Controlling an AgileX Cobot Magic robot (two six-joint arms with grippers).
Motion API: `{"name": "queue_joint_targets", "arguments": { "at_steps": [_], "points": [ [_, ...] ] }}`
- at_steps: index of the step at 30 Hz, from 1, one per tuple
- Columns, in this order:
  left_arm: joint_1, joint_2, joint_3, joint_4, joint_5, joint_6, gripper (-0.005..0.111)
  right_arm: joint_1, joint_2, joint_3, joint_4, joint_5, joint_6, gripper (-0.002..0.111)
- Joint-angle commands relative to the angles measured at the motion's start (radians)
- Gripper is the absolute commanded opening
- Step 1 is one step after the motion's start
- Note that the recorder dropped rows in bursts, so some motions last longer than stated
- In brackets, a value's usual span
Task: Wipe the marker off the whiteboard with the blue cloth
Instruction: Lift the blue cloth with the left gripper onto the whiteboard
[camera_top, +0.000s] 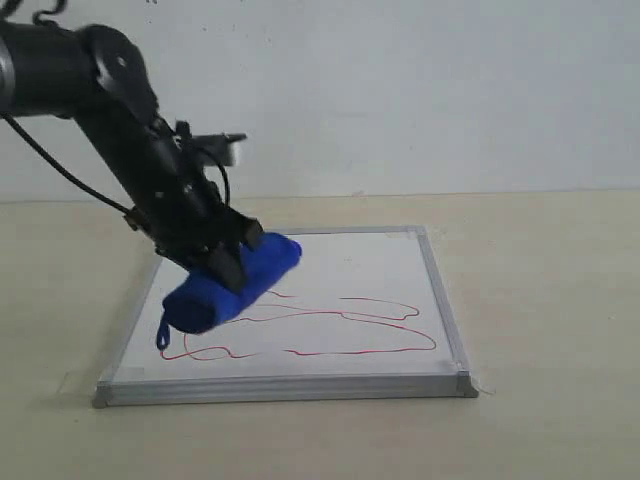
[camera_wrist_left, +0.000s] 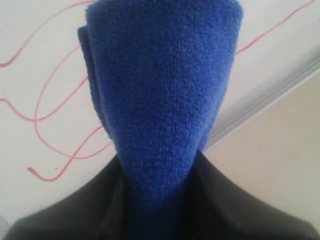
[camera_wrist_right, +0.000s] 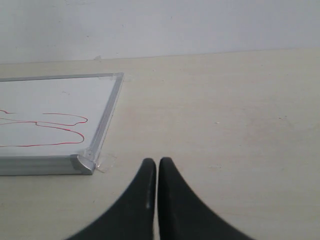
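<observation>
Near whiteboard (camera_top: 380, 260) left edge, clamped blue cloth (camera_top: 265, 268) in part-closed left gripper (camera_top: 237, 252); risked roll slipping under drag, smearing marker (camera_top: 380, 312).

A: Exterior view: low, front-on, mid-range, facing the whiteboard (camera_top: 350, 255) and back wall across the tabletop (camera_top: 540, 300).
B: Left wrist view?
A: Very near, looking along the jaws, past the blue cloth (camera_wrist_left: 160, 90), onto the board's marker (camera_wrist_left: 45, 110) lines.
B: Right wrist view?
A: Low over the tabletop, off the board; it shares the board's near right corner with the exterior view.
</observation>
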Motion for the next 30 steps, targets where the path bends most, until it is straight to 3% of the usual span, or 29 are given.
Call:
{"name": "queue_joint_targets", "arguments": {
  "at_steps": [1,15,22,26,30],
  "points": [
    [-0.057,-0.008,0.036,0.122,-0.129,-0.001,0.004,-0.002,-0.005,-0.001,-0.004,-0.002,-0.003,0.001],
    [0.138,0.125,0.034,0.12,-0.329,-0.193,0.004,-0.002,-0.005,-0.001,-0.004,-0.002,-0.003,0.001],
    [0.167,0.201,0.034,0.146,-0.405,-0.193,0.004,-0.002,-0.005,-0.001,-0.004,-0.002,-0.003,0.001],
    [0.165,0.249,0.034,0.273,-0.347,-0.206,0.004,-0.002,-0.005,-0.001,-0.004,-0.002,-0.003,0.001],
    [0.165,0.271,0.034,0.305,-0.287,-0.242,0.004,-0.002,-0.005,-0.001,-0.004,-0.002,-0.003,0.001]
  ]
}}
